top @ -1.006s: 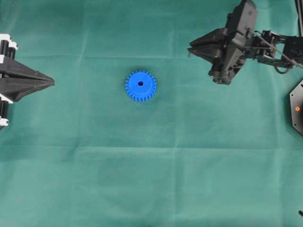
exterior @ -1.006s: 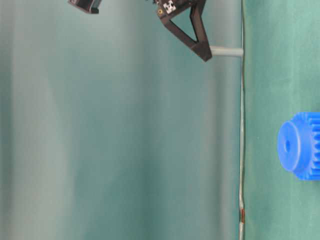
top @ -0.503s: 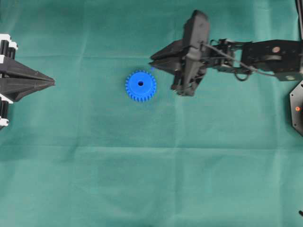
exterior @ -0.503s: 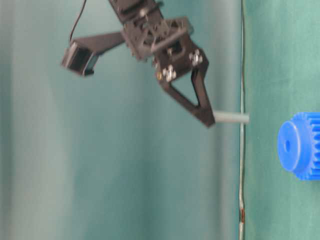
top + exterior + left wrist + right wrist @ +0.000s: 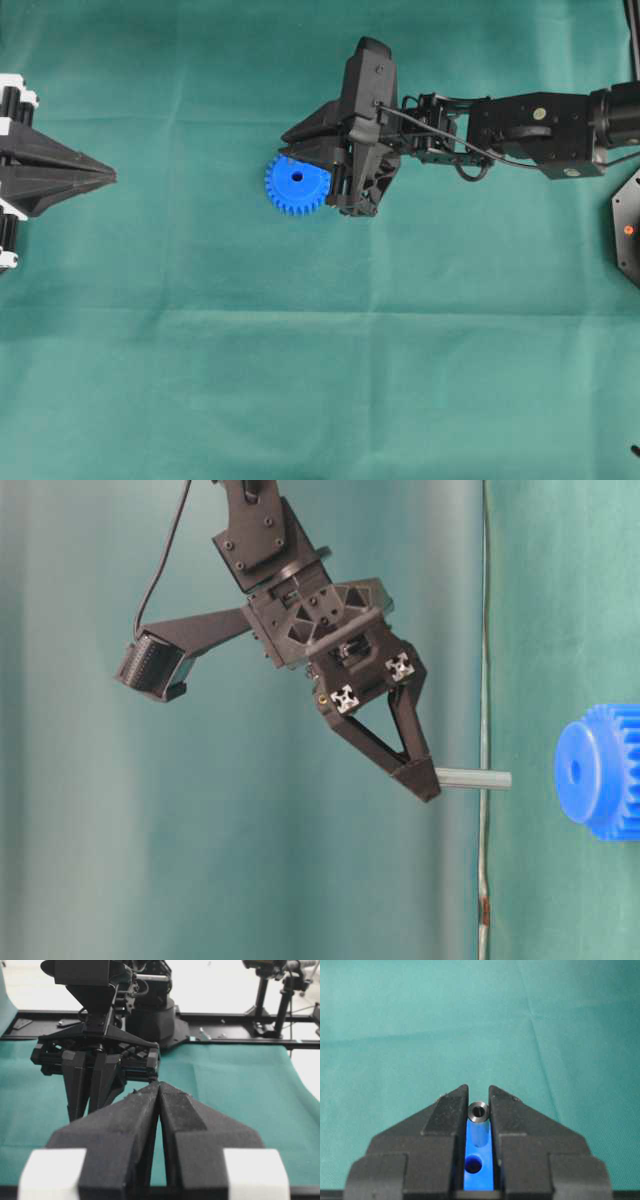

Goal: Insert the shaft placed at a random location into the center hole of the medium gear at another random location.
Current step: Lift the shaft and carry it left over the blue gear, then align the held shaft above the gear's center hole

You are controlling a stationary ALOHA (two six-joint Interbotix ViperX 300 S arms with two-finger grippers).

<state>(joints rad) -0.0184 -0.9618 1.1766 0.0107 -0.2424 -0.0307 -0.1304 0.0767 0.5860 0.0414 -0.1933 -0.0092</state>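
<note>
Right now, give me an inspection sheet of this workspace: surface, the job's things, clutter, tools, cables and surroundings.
Surface: green cloth with faint fold creases, covering the table.
Job's things: blue medium gear lies flat on the cloth, center hole open and facing up; shaft is clamped in the right tool, off the cloth, pointing toward the table, not yet in the hole.
Clutter: nothing seen.
Tools: right tool shut on the shaft, above the gear's right edge; left tool shut and holding nothing, at the left edge.
Cables: black cable runs along the right arm.
Surroundings: black frame and stands beyond the far end of the cloth.
</note>
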